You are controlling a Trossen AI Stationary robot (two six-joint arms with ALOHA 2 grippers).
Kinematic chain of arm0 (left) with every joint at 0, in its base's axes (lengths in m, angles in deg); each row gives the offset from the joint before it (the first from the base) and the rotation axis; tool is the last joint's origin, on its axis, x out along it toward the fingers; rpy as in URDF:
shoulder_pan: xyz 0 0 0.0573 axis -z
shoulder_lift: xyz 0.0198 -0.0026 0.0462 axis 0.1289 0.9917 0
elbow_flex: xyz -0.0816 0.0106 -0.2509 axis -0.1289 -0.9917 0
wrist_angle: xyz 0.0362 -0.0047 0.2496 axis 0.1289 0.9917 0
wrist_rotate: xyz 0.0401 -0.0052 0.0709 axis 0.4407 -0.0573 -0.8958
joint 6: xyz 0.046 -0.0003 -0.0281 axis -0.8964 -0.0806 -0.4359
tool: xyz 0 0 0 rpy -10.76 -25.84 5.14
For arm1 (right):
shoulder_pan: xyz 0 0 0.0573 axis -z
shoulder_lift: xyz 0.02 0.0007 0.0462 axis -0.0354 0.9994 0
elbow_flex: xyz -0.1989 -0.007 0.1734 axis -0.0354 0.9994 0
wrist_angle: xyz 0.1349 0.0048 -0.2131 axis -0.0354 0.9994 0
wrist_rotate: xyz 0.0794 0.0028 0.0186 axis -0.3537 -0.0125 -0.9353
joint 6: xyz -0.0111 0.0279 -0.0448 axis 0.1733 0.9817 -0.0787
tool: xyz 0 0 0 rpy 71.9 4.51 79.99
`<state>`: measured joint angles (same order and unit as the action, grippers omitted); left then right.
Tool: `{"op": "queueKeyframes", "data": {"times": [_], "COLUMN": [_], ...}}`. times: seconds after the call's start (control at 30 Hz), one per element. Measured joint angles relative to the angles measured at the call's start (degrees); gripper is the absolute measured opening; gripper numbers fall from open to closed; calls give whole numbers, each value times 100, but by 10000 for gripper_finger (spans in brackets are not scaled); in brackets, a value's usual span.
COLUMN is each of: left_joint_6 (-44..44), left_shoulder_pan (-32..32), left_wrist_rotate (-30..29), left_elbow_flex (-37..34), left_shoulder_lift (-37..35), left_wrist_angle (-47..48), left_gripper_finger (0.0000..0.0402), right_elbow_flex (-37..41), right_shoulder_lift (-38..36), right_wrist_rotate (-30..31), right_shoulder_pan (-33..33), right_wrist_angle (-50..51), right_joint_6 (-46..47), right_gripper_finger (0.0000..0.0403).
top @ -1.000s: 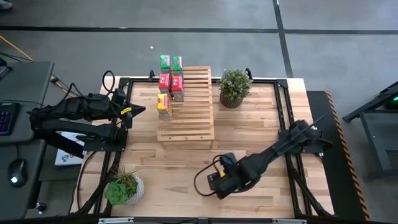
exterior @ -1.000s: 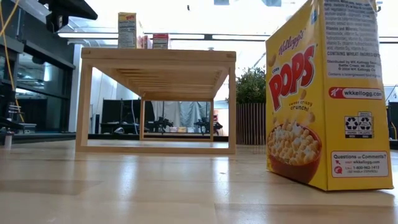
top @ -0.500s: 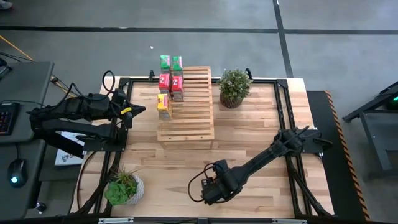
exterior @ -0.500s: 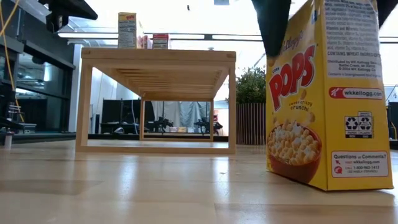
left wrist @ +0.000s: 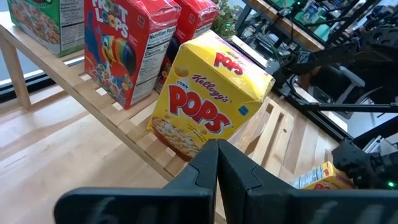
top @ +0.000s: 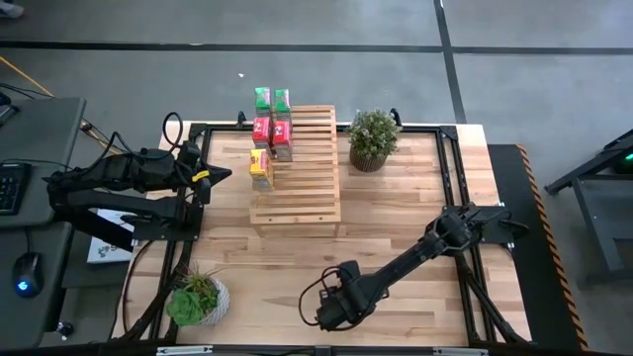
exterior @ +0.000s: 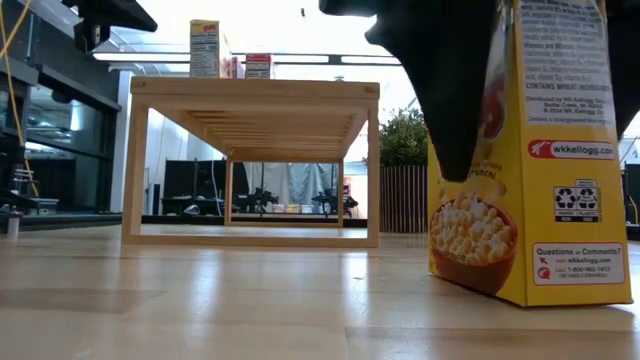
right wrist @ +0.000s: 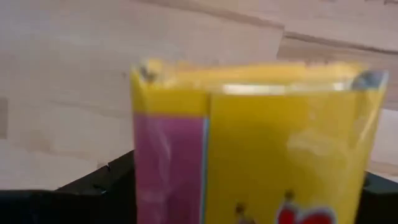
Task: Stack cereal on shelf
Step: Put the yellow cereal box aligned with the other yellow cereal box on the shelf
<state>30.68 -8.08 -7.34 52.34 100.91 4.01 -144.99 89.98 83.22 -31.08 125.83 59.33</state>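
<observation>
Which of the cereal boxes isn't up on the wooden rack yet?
One yellow Corn Pops box stands on the table near the front edge, with the right gripper around it. The other boxes sit on the shelf.

We see pale wood slatted shelf [top: 297, 163]. On shelf: two green boxes [top: 272, 100] at far end, two red boxes [top: 272, 132] next, one yellow box [top: 260, 166] nearest, red "POPS" lettering with cereal-bowl print. Second yellow box [exterior: 530, 150] well off shelf on light striped-plank table [top: 415, 203], same print, white recycling marks, pink side panel. Both arms dark; left one [top: 129, 178] beside shelf carries yellow patch. Two green plants [top: 373, 132] in pots.
</observation>
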Motion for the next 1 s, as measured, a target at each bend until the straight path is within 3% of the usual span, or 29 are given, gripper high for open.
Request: {"op": "queueKeyframes", "data": {"times": [0.17,0.5,0.63,0.73,0.9,1.0], "left_joint_6": [-1,4,4,31,106,223], "left_shoulder_pan": [0,0,0,0,0,0], "left_wrist_rotate": [-8,-26,-29,-88,-129,-133], "left_elbow_flex": [0,0,-2,0,-2,-1], "left_shoulder_lift": [2,2,2,0,0,1], "left_wrist_angle": [-22,-42,-45,-50,-54,-59], "left_gripper_finger": [0,0,0,0,0,0], "right_elbow_flex": [0,2,9,9,7,-2], "right_shoulder_lift": [-1,-312,-844,-1438,-2558,-3010], "right_wrist_rotate": [122,57,221,270,156,556], "right_shoulder_pan": [6,8,-4,1,343,870], "right_wrist_angle": [54,392,451,258,-865,-1533], "right_joint_6": [-38,-908,-1866,-3176,-4933,-5443], "right_gripper_finger": [278,155,122,119,129,129]}}
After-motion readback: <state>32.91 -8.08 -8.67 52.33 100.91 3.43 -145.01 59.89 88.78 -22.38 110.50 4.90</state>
